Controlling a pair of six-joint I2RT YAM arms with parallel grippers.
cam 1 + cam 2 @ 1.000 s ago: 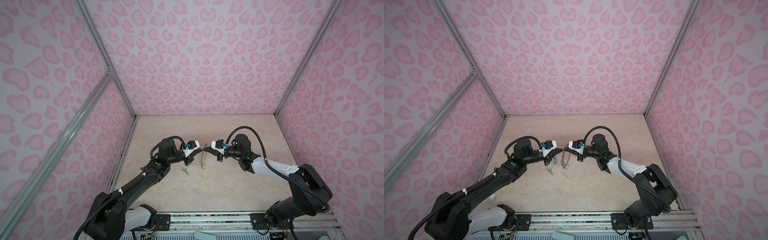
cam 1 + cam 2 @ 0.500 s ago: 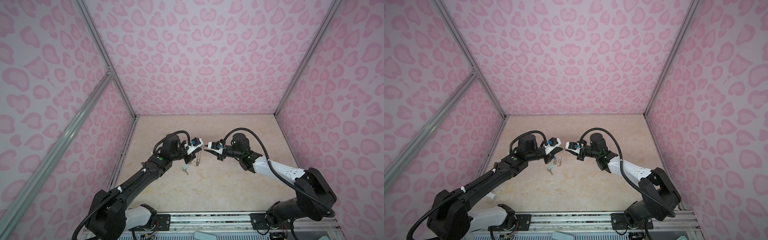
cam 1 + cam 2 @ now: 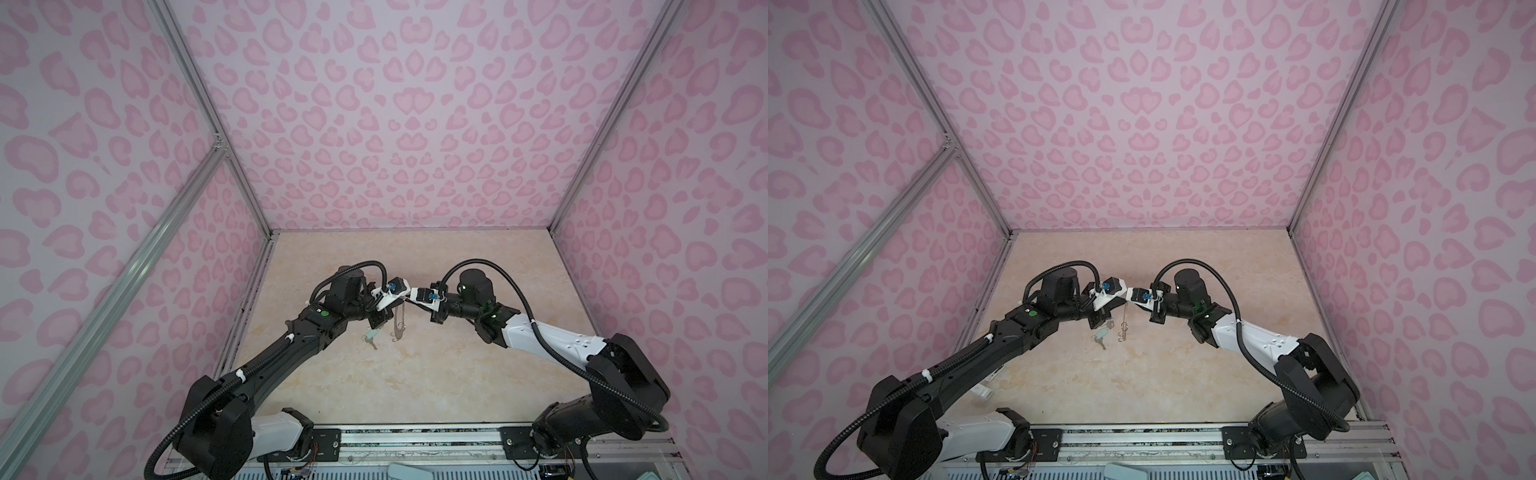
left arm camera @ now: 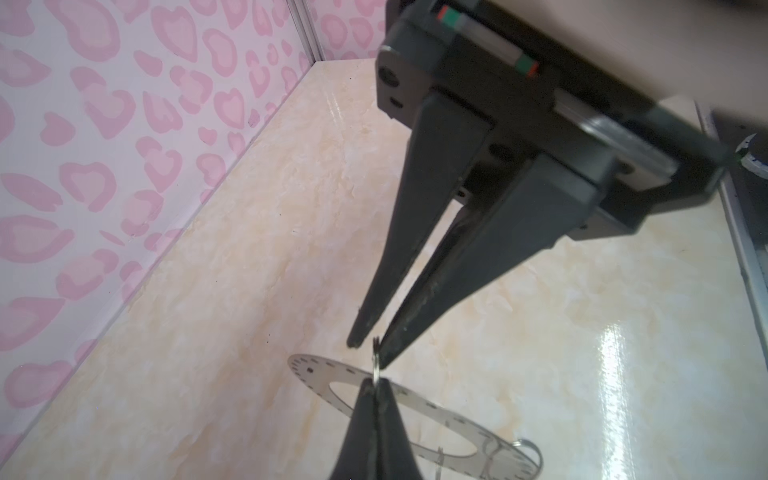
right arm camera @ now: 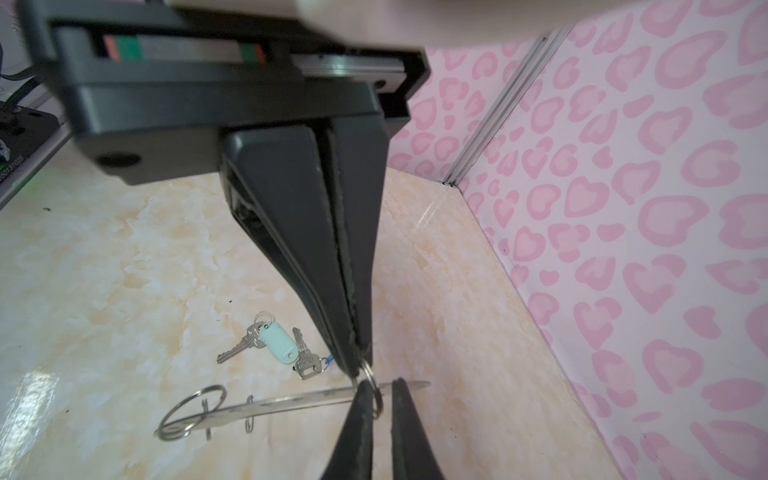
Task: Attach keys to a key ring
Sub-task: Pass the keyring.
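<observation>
Tip to tip above the marbled worktop [image 5: 104, 270]: my left tool [image 5: 359, 365] is clamped fully shut on a small wire loop [image 4: 375, 368] at the rim of the key ring [image 4: 311, 370], and the flat grey disc hangs from that pinch. My right tool [image 4: 370, 353] meets it nose to nose, its two fingers drawn almost together with only a thin gap between the tips. The same loop sits at that gap, and I cannot tell whether the fingers actually press on it.

In both top views the key ring [image 3: 399, 324] [image 3: 1123, 326] shows as a thin upright sliver under the meeting point. My left arm reaches in from 7 o'clock and my right arm from 4 o'clock.

The keys [image 3: 371, 336] [image 3: 1101, 333], two silver ones with a mint-green tag [image 5: 280, 345], lie loose on the worktop. They are at about 8 o'clock from the hanging disc, near it but apart from it.

A larger wire ring [image 5: 216, 387] and a couple of smaller loops are fixed to the far end of the disc. Pink heart-print walls [image 3: 395, 124] close in the scene on three sides.
</observation>
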